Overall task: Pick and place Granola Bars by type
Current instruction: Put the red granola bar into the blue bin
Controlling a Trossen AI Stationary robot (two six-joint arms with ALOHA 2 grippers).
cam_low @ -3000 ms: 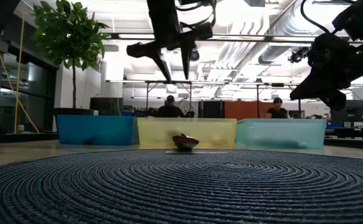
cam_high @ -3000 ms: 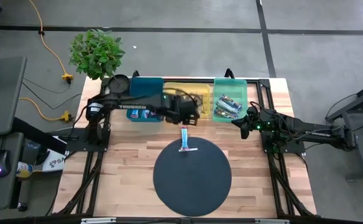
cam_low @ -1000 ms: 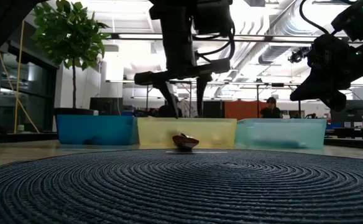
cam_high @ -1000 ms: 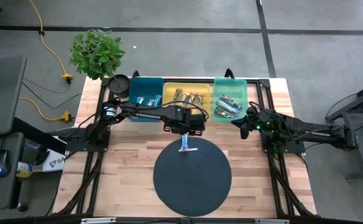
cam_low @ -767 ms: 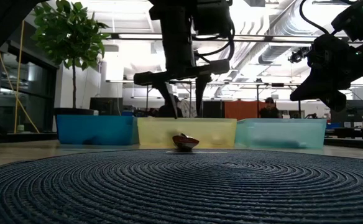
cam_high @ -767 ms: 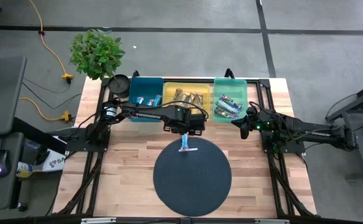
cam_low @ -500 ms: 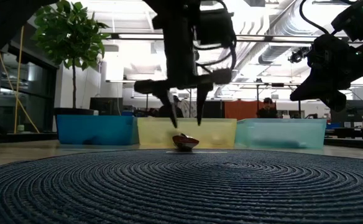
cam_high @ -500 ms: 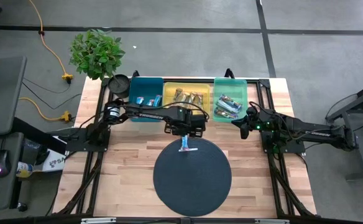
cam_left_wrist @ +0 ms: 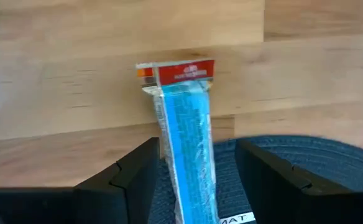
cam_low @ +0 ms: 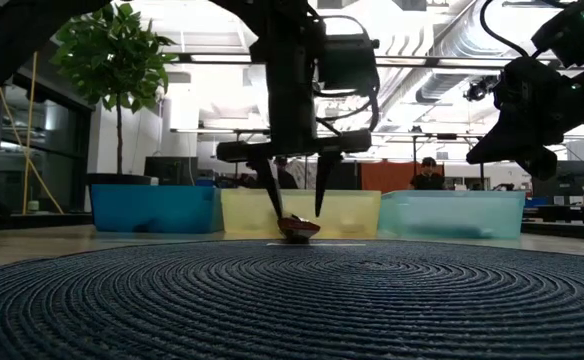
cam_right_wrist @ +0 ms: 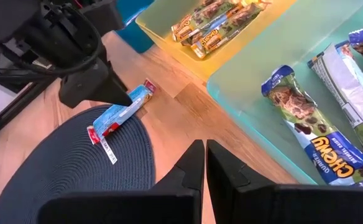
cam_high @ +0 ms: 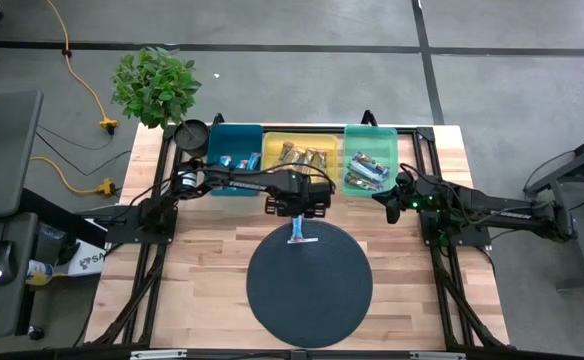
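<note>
left gripper (cam_low: 297, 212) hangs spread over the blue granola bar (cam_high: 297, 227) on the mat's (cam_high: 309, 290) far edge, straddling it for pickup; right gripper (cam_high: 391, 207) pressed together, parked right by the green tray (cam_high: 348, 133)

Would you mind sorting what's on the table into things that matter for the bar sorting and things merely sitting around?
Job:
blue bar, half on the mat
bars in the trays
teal tray, yellow tray, green tray
left gripper, open over the blue bar

Lying about:
round mat
potted plant

left gripper (cam_low: 298, 214) lowered, now straddling (open) blue bar (cam_low: 298, 227)
</note>
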